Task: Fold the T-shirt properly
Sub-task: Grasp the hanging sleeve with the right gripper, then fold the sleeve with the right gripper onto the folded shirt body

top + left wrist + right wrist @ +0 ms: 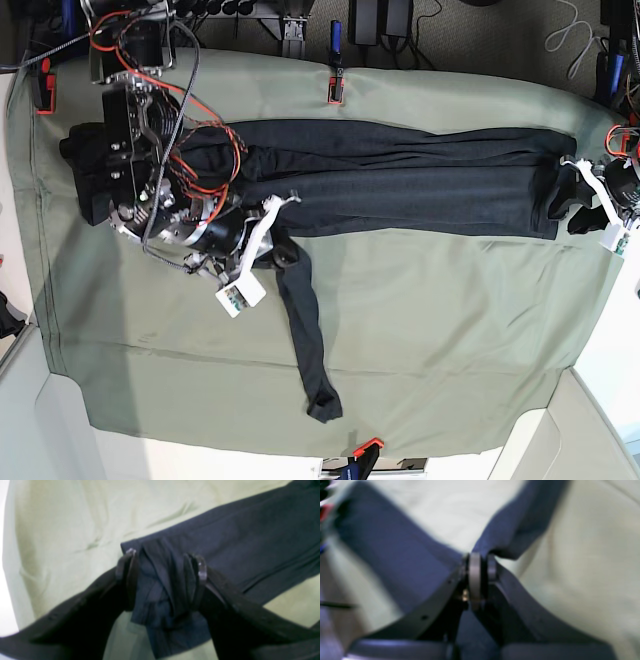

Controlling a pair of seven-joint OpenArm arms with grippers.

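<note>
The dark charcoal T-shirt [400, 180] lies stretched in a long folded band across the sage-green cloth, from far left to far right. One sleeve [305, 330] trails toward the front edge. My left gripper [575, 205] is at the band's right end; in the left wrist view the gripper [162, 565] is part open over bunched T-shirt fabric [250, 545]. My right gripper [280, 250] is at the band's lower left, where the sleeve starts. In the right wrist view the gripper [480, 565] pinches a fold of the T-shirt [395, 555], which is blurred.
The sage-green table cloth [450, 330] covers the table and is held by red clamps at the back edge [335, 90] and the front edge [365, 448]. Red wires and my right arm's body [150, 150] overlie the shirt's left end. Cables and gear line the back edge.
</note>
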